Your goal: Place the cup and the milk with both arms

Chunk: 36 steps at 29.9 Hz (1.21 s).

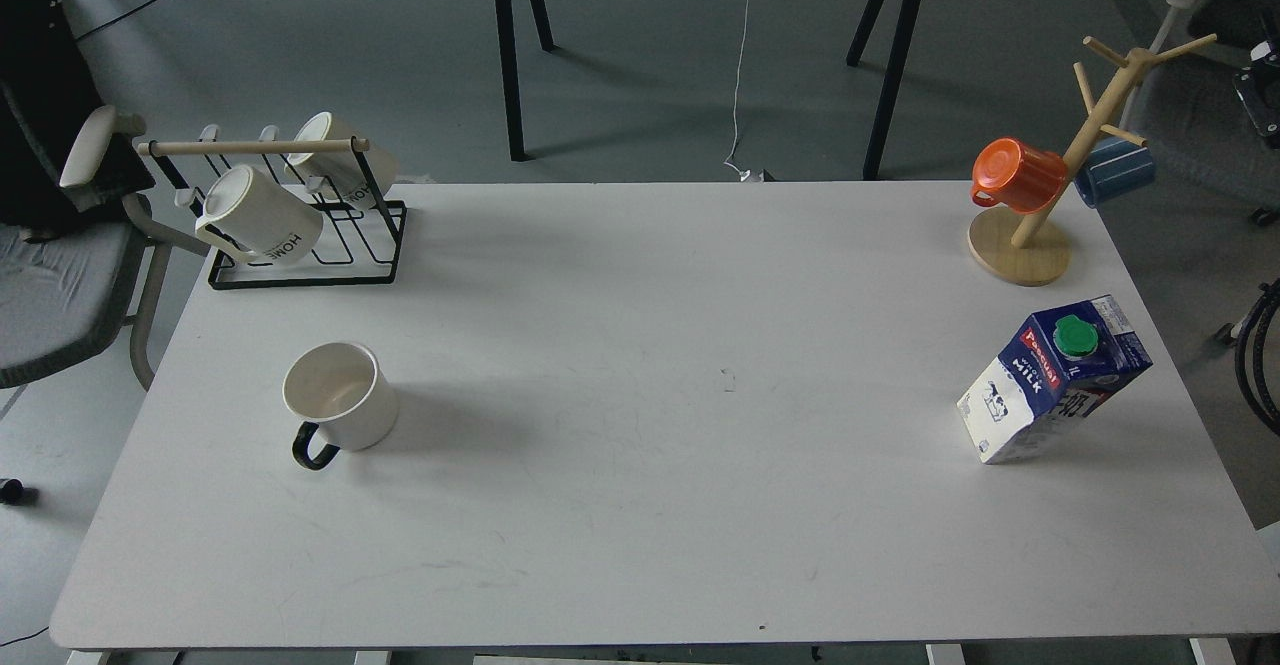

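The cup (340,407), a plain cream-white mug with a thin black loop handle, stands upright on the left part of the white table (640,505), handle toward the front. The milk (1052,377), a blue-and-white carton with a green screw cap, stands at the right side of the table, near its right edge. Neither arm nor gripper shows over the table. Nothing touches the cup or the milk.
A black wire rack (300,235) with two white "HOME" mugs stands at the back left. A wooden mug tree (1040,215) holds an orange mug (1015,175) and a blue mug (1115,170) at the back right. A grey chair (60,285) stands left of the table.
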{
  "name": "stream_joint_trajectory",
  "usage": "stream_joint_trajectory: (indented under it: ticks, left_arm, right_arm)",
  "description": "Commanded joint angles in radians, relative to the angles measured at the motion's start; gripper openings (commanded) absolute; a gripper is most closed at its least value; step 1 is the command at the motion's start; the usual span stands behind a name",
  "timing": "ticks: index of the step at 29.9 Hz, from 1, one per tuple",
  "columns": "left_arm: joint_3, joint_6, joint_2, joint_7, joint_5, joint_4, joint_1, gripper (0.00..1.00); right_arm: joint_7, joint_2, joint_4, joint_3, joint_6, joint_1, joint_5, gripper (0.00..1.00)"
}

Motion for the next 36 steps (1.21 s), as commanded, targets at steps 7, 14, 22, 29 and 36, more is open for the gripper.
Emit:
stream_joint_trajectory:
  ticks: [7,14,22,29,36]
  left_arm:
    - [0.004,0.0,0.137,-0.001,0.798,-0.44,0.149,1.0]
    - [0.002,0.0,0.134,-0.001,0.659,-0.409,0.189,1.0]
    - [0.028,0.0,0.044,-0.001,0.614,-0.331,0.2,1.0]
    - [0.151,0.125,0.0,-0.001,0.918,-0.342,0.201,1.0]
    - [0.165,0.176,-0.041,-0.001,1.068,-0.314,0.203,1.0]
  right_arm:
    - [0.0,-0.004,0.0,0.003,0.0,-0.027,0.0,0.99]
    - [0.0,-0.015,-0.001,0.005,0.0,-0.061,0.0,0.99]
    - [0.0,-0.015,-0.001,0.003,0.0,-0.067,0.0,0.99]
    - [0.0,-0.016,-0.003,0.005,0.0,-0.084,0.0,0.99]
    - [0.0,-0.027,0.0,0.003,0.0,-0.104,0.0,0.99]
